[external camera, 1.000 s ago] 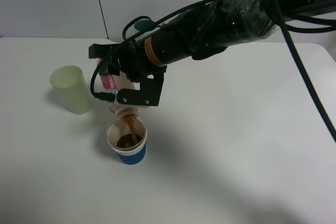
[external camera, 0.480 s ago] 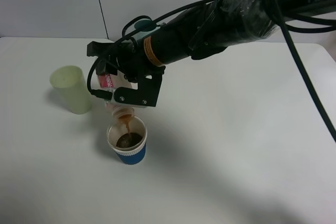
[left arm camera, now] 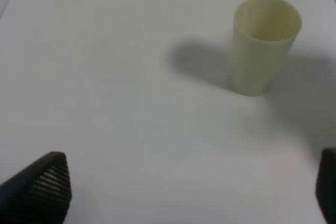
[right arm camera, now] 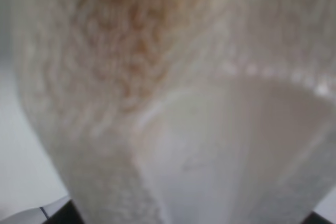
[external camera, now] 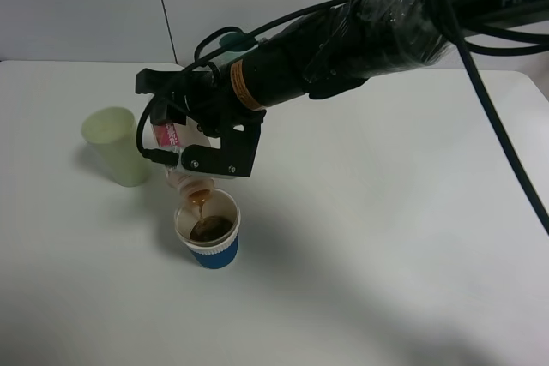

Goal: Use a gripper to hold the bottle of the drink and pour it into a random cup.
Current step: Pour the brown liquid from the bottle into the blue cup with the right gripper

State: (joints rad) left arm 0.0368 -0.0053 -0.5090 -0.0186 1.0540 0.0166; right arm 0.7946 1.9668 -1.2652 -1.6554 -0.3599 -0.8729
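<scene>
The bench (external camera: pixel 386 237) is a plain white surface. Its far edge meets a pale wall (external camera: pixel 77 6) with one dark vertical seam, and its right rear corner shows near the picture's right side. To the right of the cup (external camera: pixel 212 255) and in front of it the white surface runs wide and open to the frame edges, crossed only by soft shadow.

The right arm reaches in from the upper right across the middle. Its end effector (external camera: pixel 171 130) is clamped on the bottle (external camera: pixel 189 181), which is tipped mouth-down just above the cup's rim. A thin brown thread of drink (external camera: pixel 199 203) falls into the cup, where a dark pool lies. The right wrist view is filled by the blurred bottle (right arm camera: pixel 157 103) (clear plastic with a brownish tinge).

A pale-green cup (external camera: pixel 116 145) stands upright to the left of the cup, near it but apart. A teal cup (external camera: pixel 236 40) sits behind the arm, mostly hidden.

The left end effector (left arm camera: pixel 189 190) has its fingertips (left arm camera: pixel 47 187) wide apart, holding nothing, with the pale-green cup (left arm camera: pixel 265 45) beyond them on open bench.
</scene>
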